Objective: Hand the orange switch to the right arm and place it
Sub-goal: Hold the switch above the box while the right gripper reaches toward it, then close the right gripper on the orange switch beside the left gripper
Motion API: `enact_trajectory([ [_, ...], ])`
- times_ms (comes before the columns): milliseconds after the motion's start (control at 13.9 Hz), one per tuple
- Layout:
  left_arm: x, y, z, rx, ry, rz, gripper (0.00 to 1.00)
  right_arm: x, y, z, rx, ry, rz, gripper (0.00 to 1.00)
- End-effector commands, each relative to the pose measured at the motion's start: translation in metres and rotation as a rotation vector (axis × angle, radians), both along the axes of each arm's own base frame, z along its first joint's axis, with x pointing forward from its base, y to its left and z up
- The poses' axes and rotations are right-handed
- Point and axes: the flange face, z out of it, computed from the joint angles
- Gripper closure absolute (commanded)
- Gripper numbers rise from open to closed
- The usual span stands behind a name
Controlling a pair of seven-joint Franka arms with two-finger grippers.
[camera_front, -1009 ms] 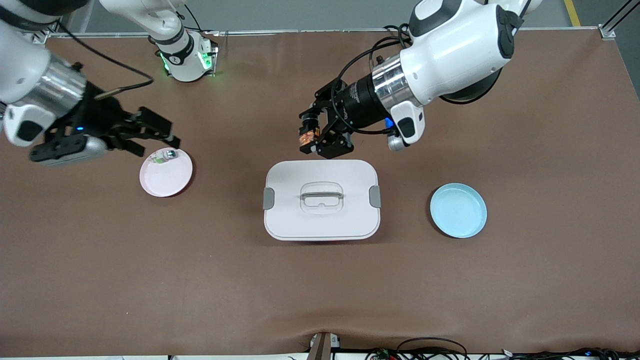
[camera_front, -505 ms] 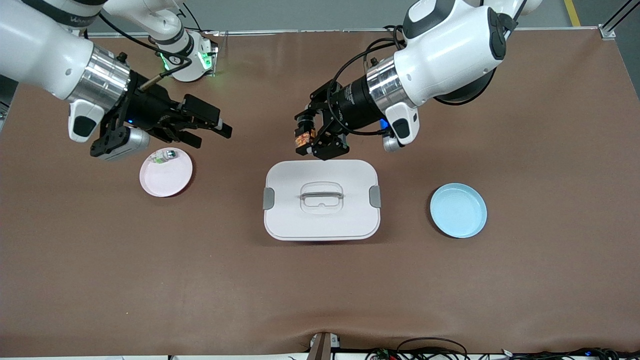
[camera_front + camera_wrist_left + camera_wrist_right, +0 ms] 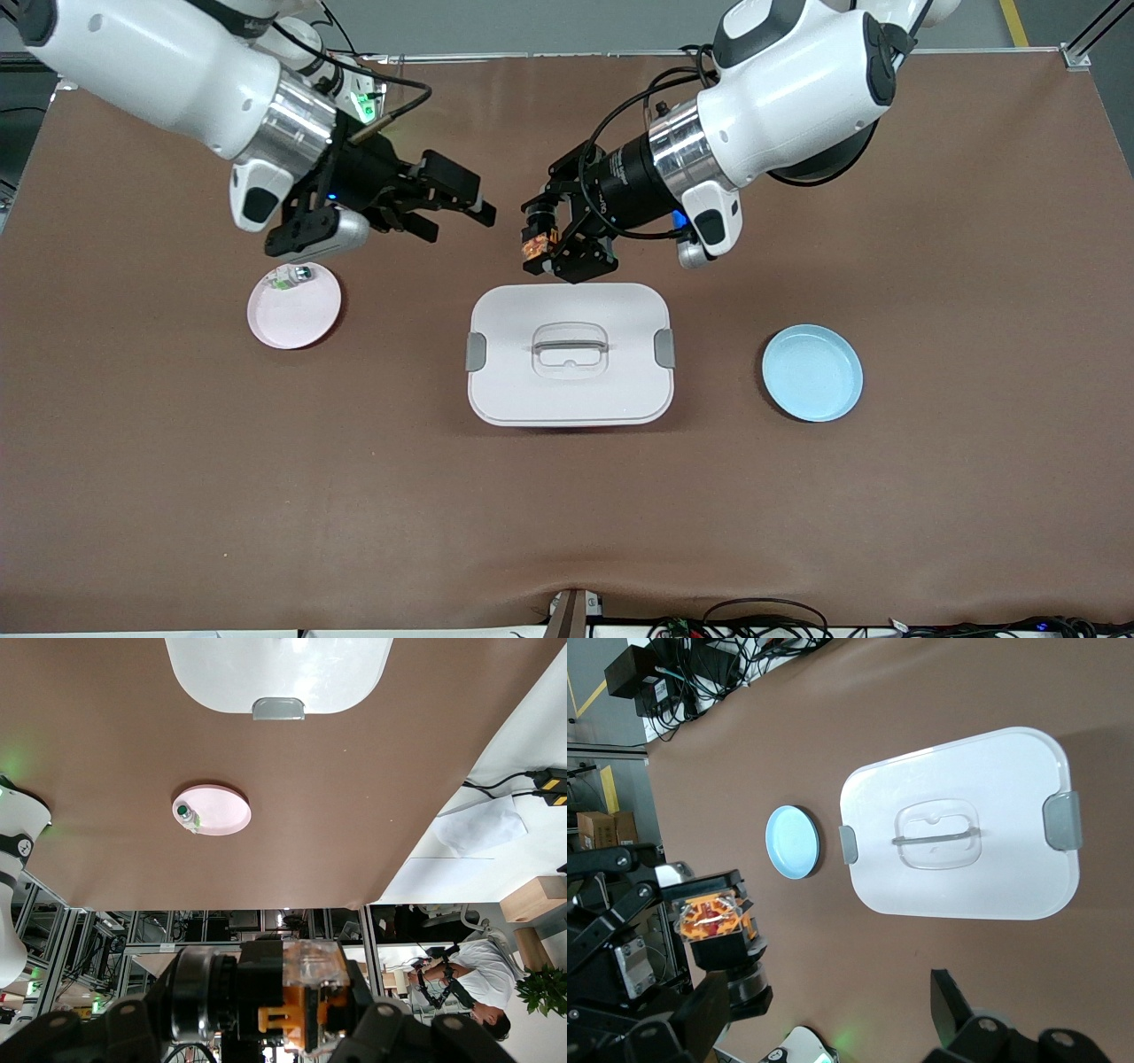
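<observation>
Orange and black, the orange switch (image 3: 534, 245) sits pinched between the fingers of your left claw (image 3: 547, 246), held in the air over the brown tabletop (image 3: 957, 221), just off the edge of the white lidded box (image 3: 569, 354) that faces the robots' bases. In the left wrist view you see the switch (image 3: 304, 995) clamped at the claw tips, its clear top and orange body showing between the black fingers.

Your right claw (image 3: 465, 213) hangs in the air with its fingers spread apart, pointing toward the switch and close to it, but with a gap between them. From the right wrist view the switch (image 3: 713, 916) faces you, gripped in the left claw, which shows farther off.

Look at the containers: the white box lies mid-tabletop, its lid on, with a grey latch at each end and a recessed handle (image 3: 569, 345). Toward the right arm's end rests a pink plate (image 3: 301, 319) holding a small clear-and-green component (image 3: 290, 278) at its rim. Toward the left arm's end a light blue plate (image 3: 812, 372) lies on the tabletop.
</observation>
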Motion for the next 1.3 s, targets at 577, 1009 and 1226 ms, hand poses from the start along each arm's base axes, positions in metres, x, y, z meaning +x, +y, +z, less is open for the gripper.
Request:
enact_trajectory([
  [577, -0.001, -0.003, 0.011, -0.019, -0.011, 0.008, 0.72, -0.009, 0.059, -0.003, -0.003, -0.014, -0.059, 0.00],
  [1009, -0.001, -0.003, 0.010, -0.017, -0.009, 0.008, 0.72, -0.009, 0.059, -0.004, -0.016, -0.010, -0.075, 0.00],
  [1226, -0.003, -0.004, 0.011, -0.018, -0.010, 0.005, 0.72, -0.011, 0.062, -0.002, -0.013, -0.011, -0.074, 0.39],
])
